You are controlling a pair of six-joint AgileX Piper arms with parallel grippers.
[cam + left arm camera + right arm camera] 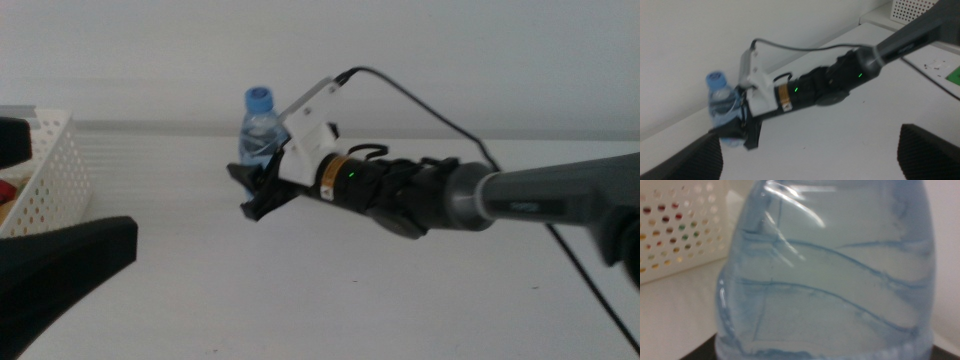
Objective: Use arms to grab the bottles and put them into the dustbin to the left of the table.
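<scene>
The right claw (262, 190) has reached in from the right side and sits around the low part of the water bottle (259, 125). In the right wrist view the bottle (830, 275) fills almost the whole picture, so it is right between the jaws. The claw is holding the bottle. The bottle is held up straight in the air above the white desk (330, 290), near the back, with its blue cap (259, 98) on top. The claw grabs it low down, likely so the bottle does not tip over.

The bin (50, 170) is at the left side of the desk, well apart from the bottle. Something red and something orange show inside it, so I think other bottles are already in there.

The left claw (810, 155) waits high at the near left, jaws wide and holding nothing. Its dark jaw (60, 255) lies in front of the bin, much nearer the camera. It could get in the way when the bottle is carried over.
</scene>
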